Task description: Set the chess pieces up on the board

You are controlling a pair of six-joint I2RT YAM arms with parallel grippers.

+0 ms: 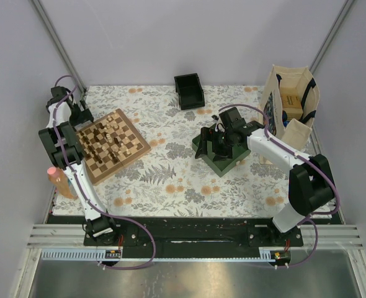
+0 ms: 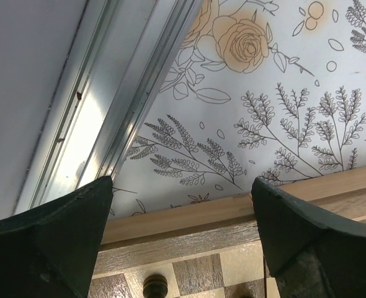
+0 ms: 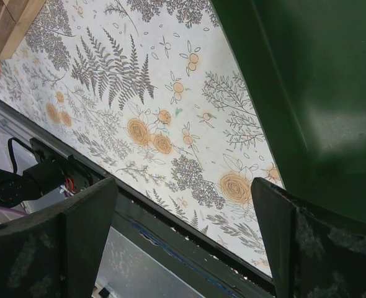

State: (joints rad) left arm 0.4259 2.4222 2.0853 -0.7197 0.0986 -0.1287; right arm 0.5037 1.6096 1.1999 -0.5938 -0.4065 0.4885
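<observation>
The board [image 1: 113, 146] lies at the left of the table, turned at an angle. Several cream and dark chess pieces [image 1: 107, 135] stand on it, mostly in its middle and far part. My left gripper [image 1: 82, 115] is open and empty, low over the board's far-left edge. In the left wrist view [image 2: 182, 239] its fingers [image 2: 53, 242] straddle the board's border [image 2: 189, 217], with one dark piece [image 2: 155, 287] just below. My right gripper [image 1: 215, 139] is open and empty over the green tray [image 1: 223, 162]. In the right wrist view [image 3: 183, 248] no pieces show.
A small black box [image 1: 189, 91] sits at the back centre. A cream tote bag [image 1: 291, 99] with boxes stands at the back right. A peach bottle [image 1: 61, 182] stands by the left edge. The tray wall [image 3: 307, 93] and the board's corner [image 3: 9, 18] show in the right wrist view.
</observation>
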